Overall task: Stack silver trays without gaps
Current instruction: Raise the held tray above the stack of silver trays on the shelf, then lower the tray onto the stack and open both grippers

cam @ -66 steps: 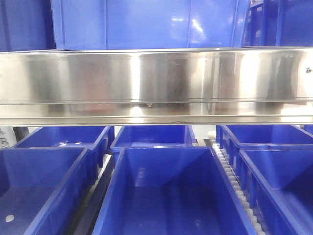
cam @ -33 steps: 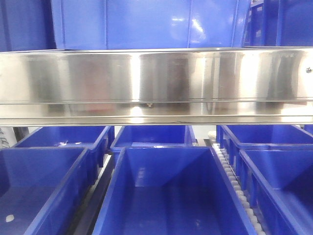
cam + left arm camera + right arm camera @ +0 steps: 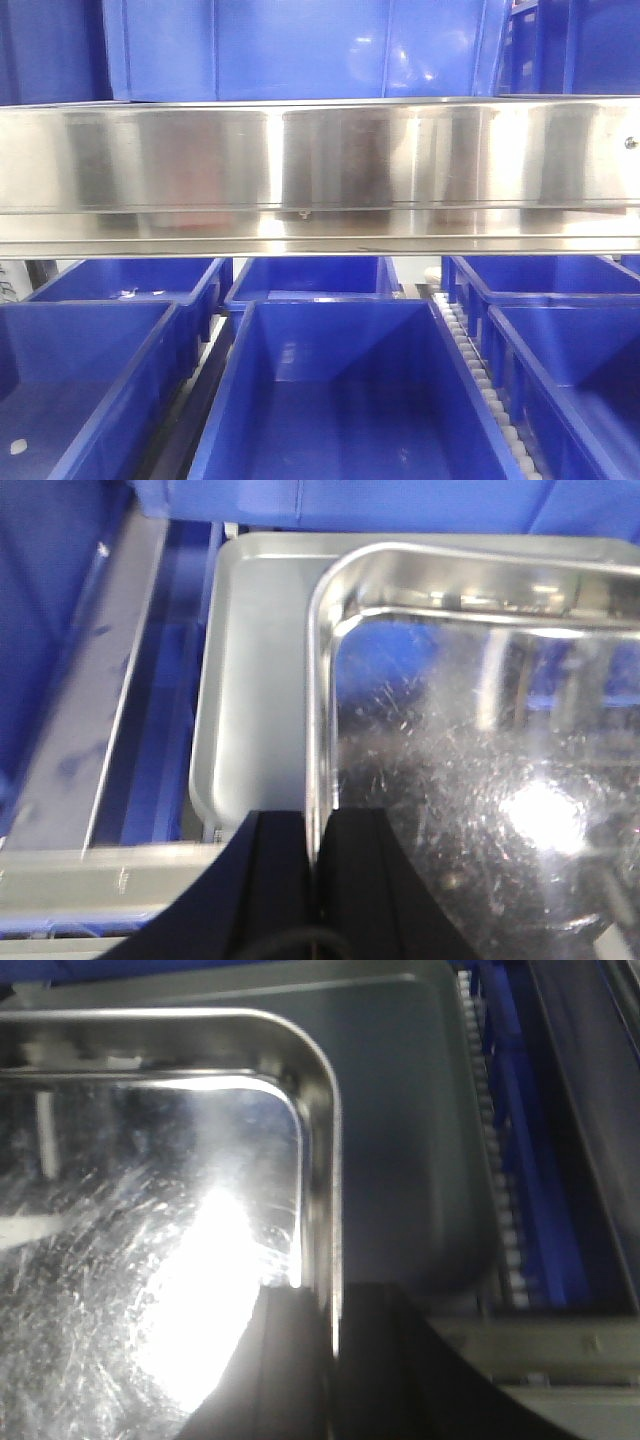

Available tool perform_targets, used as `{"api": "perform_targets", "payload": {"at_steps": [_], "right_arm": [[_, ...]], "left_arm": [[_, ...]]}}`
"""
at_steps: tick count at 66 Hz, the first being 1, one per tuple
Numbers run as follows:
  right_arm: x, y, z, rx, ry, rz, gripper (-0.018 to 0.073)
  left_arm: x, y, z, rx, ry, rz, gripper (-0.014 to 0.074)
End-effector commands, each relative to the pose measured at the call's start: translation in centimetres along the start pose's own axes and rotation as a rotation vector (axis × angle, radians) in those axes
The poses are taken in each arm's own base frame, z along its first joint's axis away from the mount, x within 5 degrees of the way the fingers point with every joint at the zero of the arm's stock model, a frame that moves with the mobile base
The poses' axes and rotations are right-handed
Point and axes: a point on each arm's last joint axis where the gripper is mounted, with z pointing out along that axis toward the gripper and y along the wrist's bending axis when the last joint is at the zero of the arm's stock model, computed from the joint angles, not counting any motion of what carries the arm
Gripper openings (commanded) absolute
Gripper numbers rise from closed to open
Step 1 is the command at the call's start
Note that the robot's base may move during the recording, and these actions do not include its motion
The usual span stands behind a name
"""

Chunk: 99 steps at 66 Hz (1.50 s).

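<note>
Stainless-steel upper tray (image 3: 480, 780) was held by its side rims, pinched tight in the left tool (image 3: 315, 880) and the right tool (image 3: 332, 1360), above a lower tray (image 3: 255, 680). It was judged not yet seated, with lowering and flush nesting left to be done.

Your front camera sits level with the shelf rail (image 3: 320, 175), facing the blue bins (image 3: 340, 390) at close range. Your wrist cameras look down past the left gripper (image 3: 312, 875) and right gripper (image 3: 332, 1355), very near. Both share the upper tray (image 3: 480, 780) and lower tray (image 3: 255, 680), from opposite sides.
</note>
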Motion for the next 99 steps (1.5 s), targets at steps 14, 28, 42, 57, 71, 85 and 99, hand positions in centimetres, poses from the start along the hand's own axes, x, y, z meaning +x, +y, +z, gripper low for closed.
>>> {"api": "perform_targets", "payload": {"at_steps": [14, 28, 42, 57, 71, 85, 99], "right_arm": [[-3.8, 0.7, 4.7, -0.166, -0.117, 0.014, -0.0023], [-4.6, -0.2, 8.1, -0.142, -0.119, 0.043, -0.0023], [-4.5, 0.4, 10.1, -0.165, -0.125, 0.025, -0.0023], [-4.5, -0.1, 11.2, -0.142, -0.114, 0.031, -0.0023], [-4.5, -0.2, 11.3, -0.135, -0.112, 0.028, -0.0023], [-4.3, -1.1, 12.1, -0.077, -0.072, 0.037, 0.0200], [-4.6, -1.9, 12.2, -0.053, -0.075, 0.047, 0.0352]], "left_arm": [[-1.9, -1.1, 6.0, 0.171, 0.035, -0.041, -0.0016], [-1.5, -1.1, 9.6, 0.147, 0.069, -0.048, -0.0016], [-1.4, -0.8, 12.0, 0.137, 0.067, -0.060, -0.0016], [-1.2, -0.5, 13.0, 0.119, 0.084, -0.065, -0.0016], [-1.3, -0.4, 13.0, 0.117, 0.082, -0.065, -0.0013], [-1.6, 0.8, 13.3, 0.090, 0.082, -0.117, 0.0206], [-1.8, 1.2, 13.4, 0.059, 0.070, -0.084, 0.0360]]}}
